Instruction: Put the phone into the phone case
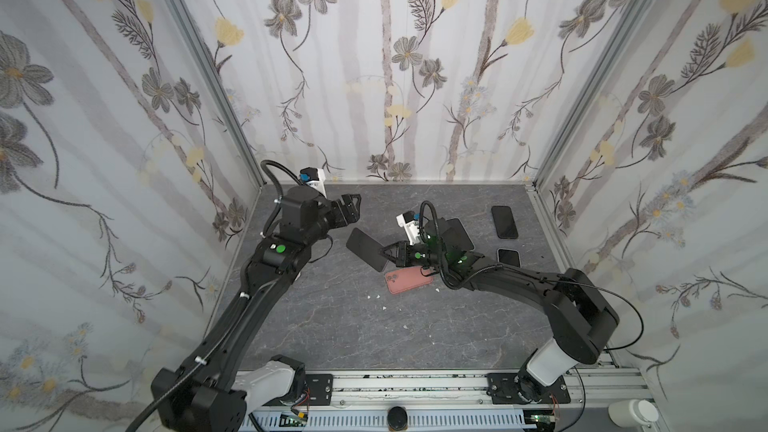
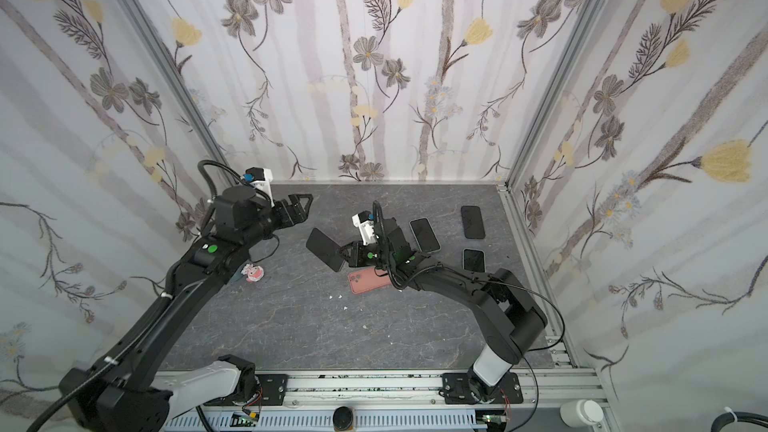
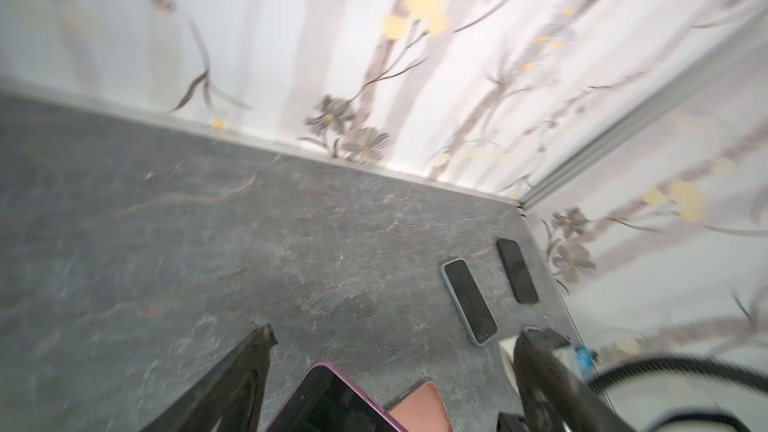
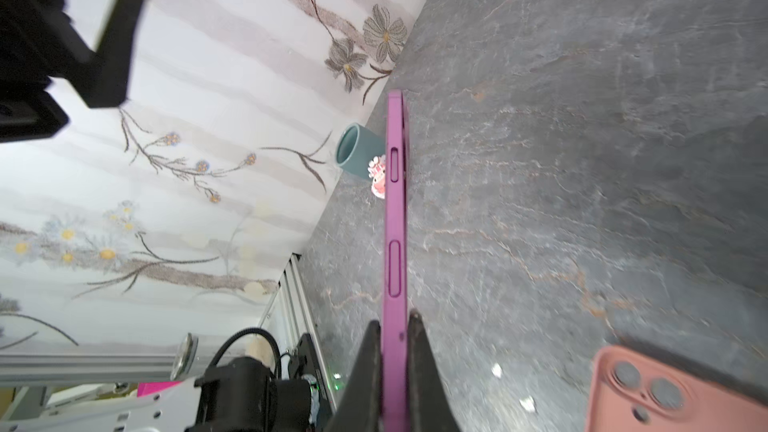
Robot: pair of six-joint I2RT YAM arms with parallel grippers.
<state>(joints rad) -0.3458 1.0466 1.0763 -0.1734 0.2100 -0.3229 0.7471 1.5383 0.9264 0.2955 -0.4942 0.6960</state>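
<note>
Surface: grey veined slab (image 1: 374, 338), flowered walls (image 1: 395, 76) on three sides.
Pink case (image 1: 409, 279): flat, lens side up, just nearer than the right jaws and not touched by them.
Right jaws: clenched on one end of the purple-rimmed phone (image 1: 368, 249), pinching front and back.
Phone position: screen up, reaching left from those jaws, near corner just beside the pink case.
Left jaws: spread wide, empty, beyond the phone, apart from it.
Far right: three dark phones (image 2: 473, 222) lying flat.
</note>
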